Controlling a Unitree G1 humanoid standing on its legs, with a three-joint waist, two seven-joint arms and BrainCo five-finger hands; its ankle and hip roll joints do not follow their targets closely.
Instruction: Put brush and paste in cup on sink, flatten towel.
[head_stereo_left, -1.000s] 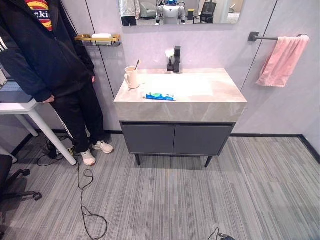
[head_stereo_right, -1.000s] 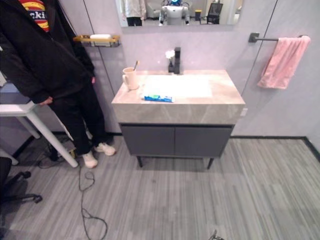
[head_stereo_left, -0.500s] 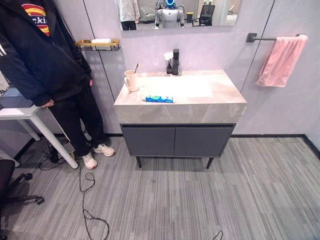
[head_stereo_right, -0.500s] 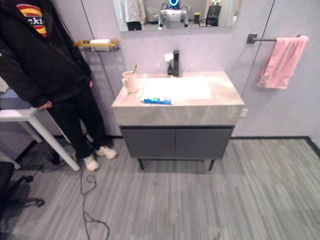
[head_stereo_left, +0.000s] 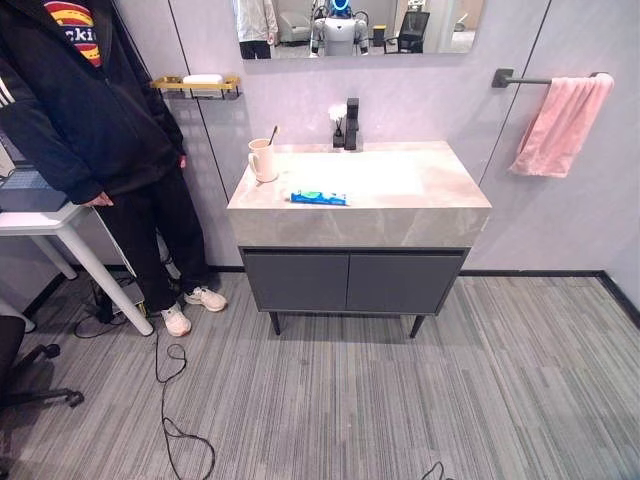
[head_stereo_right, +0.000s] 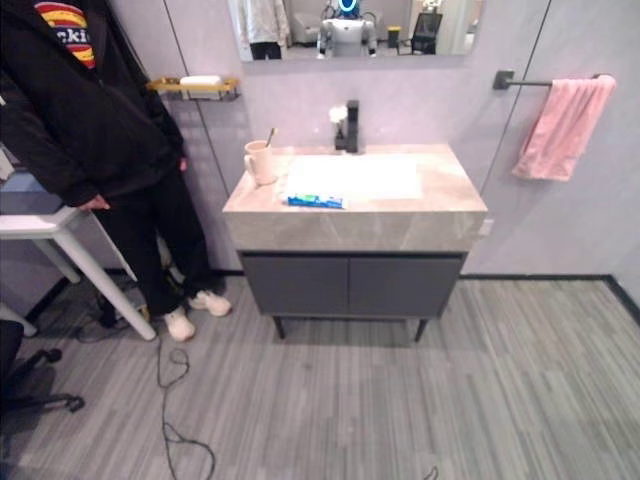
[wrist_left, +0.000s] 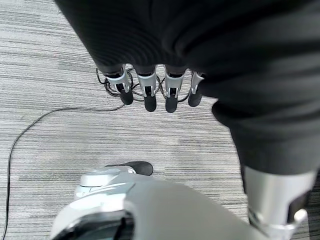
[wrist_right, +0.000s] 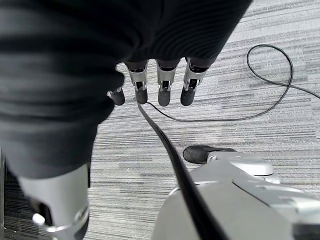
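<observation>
Walk up square to the bench.
Both hands, left hand (wrist_left: 150, 92) and right hand (wrist_right: 160, 85), hang slack-fingered and empty; paste (head_stereo_left: 320, 196) lies near the front edge, cup (head_stereo_left: 263, 160) at the back left corner.

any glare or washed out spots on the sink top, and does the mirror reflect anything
Left eye view: the basin in the sink top is washed out to near white by overhead light; the toothpaste and cup stay readable. Right eye view: the mirror reflects the room behind.
</observation>
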